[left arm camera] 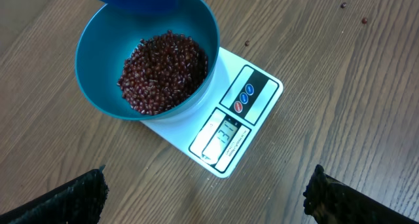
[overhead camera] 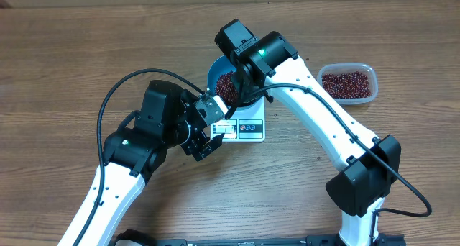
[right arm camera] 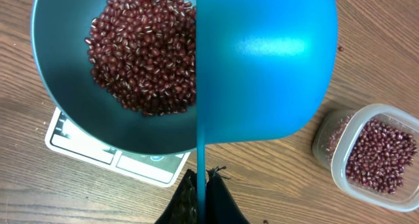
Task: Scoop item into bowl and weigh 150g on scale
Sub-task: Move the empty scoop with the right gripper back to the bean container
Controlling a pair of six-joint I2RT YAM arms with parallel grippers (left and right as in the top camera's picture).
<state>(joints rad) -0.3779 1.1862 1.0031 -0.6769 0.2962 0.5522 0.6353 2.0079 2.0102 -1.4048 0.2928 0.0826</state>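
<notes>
**Overshoot and scatter: where this pour could slip**

Pinches the thin handle of the scoop [right arm camera: 268, 60] in the right gripper [right arm camera: 204, 188], jaws closed hard on it. Holds the scoop tipped on its side above the right edge of the bowl [right arm camera: 55, 67], outer face toward the wrist camera. Cannot tell whether anything is left inside. Expect a sudden roll of the wrist to dump any remainder at once and push the weight past target. Mind the narrow pinch too: could let the scoop swivel and knock the rim.

Finds the beans [right arm camera: 144, 54] heaped in the bowl, and the bowl seated on the scale [left arm camera: 190, 129], covering all but its display end. Risks shoving or tilting the bowl if the scoop touches the rim, which would upset the reading. Cannot read the display [left arm camera: 226, 133]; too small.

Shows a few stray beans [left arm camera: 247, 44] loose on the table [left arm camera: 366, 119], so expect more scatter on any trip from the tub [right arm camera: 322, 145], near the scale on the right.

Leaves the left gripper [left arm camera: 209, 204] wide open and empty, hovering near the display end. Could press the platform or hide the digits if lowered.
</notes>
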